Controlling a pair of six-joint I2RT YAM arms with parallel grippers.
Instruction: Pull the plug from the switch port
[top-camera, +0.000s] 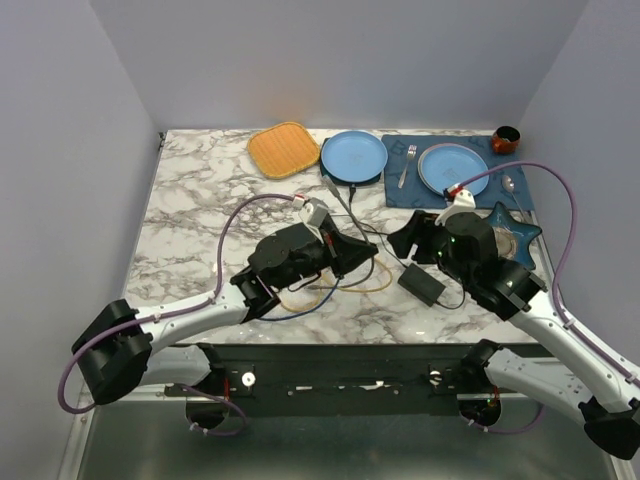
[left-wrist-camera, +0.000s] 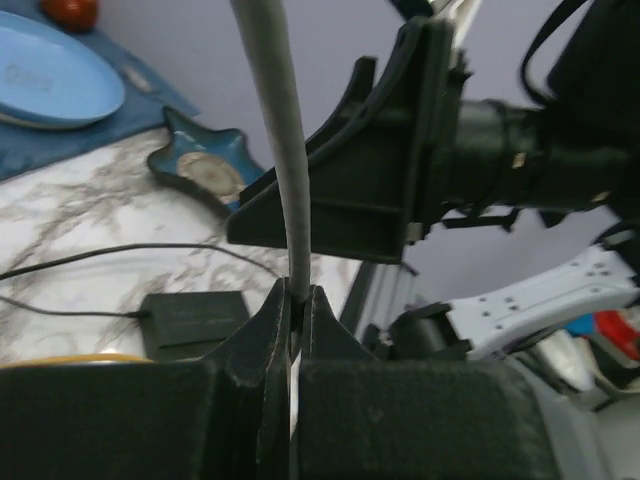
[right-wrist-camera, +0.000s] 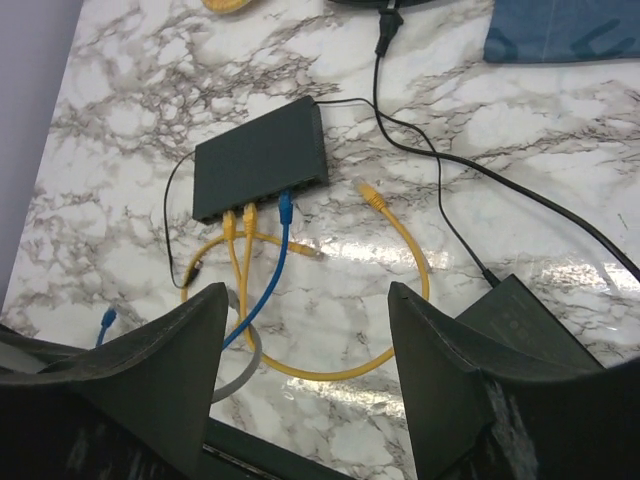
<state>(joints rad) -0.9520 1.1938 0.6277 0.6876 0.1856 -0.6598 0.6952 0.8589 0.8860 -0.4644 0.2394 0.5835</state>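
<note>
Left wrist | left gripper (left-wrist-camera: 297, 300) pinching grey cable (left-wrist-camera: 272, 120) | right gripper (right-wrist-camera: 305, 385) spread, facing switch (right-wrist-camera: 262, 160)

Top view high, looking down; wrist views close; all share marble table (top-camera: 200, 200).

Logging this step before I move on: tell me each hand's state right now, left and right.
Left hand: closed on the grey cable.
Right hand: open, holding nothing.
</note>
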